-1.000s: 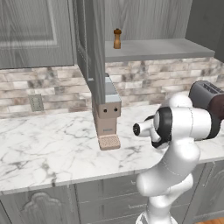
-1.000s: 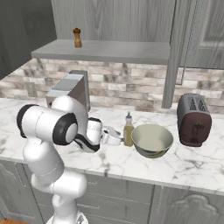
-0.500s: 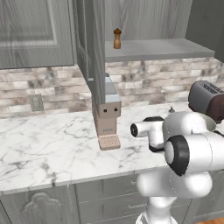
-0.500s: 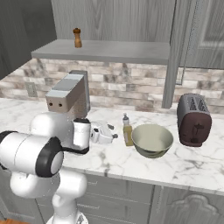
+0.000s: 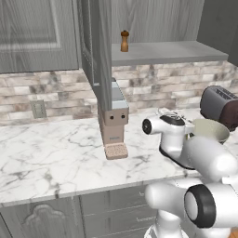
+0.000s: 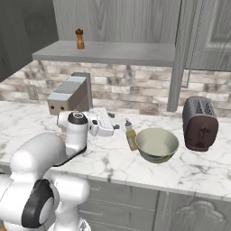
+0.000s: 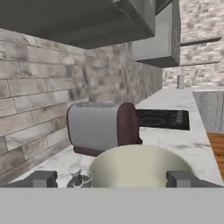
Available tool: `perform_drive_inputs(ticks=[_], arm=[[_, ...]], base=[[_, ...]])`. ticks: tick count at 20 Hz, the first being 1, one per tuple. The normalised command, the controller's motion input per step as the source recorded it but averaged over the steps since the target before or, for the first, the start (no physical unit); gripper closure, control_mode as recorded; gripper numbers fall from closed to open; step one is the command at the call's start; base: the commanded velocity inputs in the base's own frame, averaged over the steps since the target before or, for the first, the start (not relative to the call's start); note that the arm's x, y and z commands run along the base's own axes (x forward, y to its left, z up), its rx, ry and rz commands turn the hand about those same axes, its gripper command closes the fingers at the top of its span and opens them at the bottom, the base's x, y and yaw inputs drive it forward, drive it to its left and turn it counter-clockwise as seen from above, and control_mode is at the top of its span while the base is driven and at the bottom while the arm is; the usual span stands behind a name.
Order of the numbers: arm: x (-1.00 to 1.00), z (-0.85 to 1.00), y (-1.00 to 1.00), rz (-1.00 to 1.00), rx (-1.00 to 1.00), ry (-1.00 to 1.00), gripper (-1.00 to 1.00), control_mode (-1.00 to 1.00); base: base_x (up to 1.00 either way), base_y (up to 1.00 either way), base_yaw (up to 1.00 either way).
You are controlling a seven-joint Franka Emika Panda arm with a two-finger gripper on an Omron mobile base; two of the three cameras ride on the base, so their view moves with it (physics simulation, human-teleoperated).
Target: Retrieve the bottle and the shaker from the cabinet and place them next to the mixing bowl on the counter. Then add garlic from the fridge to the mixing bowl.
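Our arm has pulled back from the bottle (image 6: 131, 138), which is now tilting on the counter (image 6: 189, 173) touching the mixing bowl (image 6: 157, 144) at its nine o'clock, our jaws are wide open and empty, and the shaker (image 6: 80, 39) on the cabinet (image 6: 108, 52) shelf comes next.

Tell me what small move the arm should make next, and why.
Probably raise the open, empty gripper toward the cabinet shelf. The bottle is tilting beside the mixing bowl, while the shaker is still up on that shelf.

I see a dark red toaster (image 6: 200, 123) on the marble counter (image 5: 46, 153), a grey coffee machine (image 5: 113, 122) against the brick backsplash (image 6: 135, 88), a wall outlet (image 5: 38, 109).
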Motion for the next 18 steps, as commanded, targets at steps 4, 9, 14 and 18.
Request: perform_drive_inputs(ticks=[4,9,14,18], arm=[[-0.22,0.97,0.19,0.01,0.04,-0.02,-1.00,-1.00],[-0.17,0.93,0.06,0.10,0.16,0.13,-1.00,-1.00],[-0.01,0.64,0.00,0.16,0.30,0.32,-1.00,-1.00],[-0.16,0.36,0.00,0.22,0.22,0.21,-1.00,-1.00]], base=[[0.00,0.00,0.00],[0.00,0.00,0.00],[0.00,0.00,0.00],[0.00,0.00,0.00]])
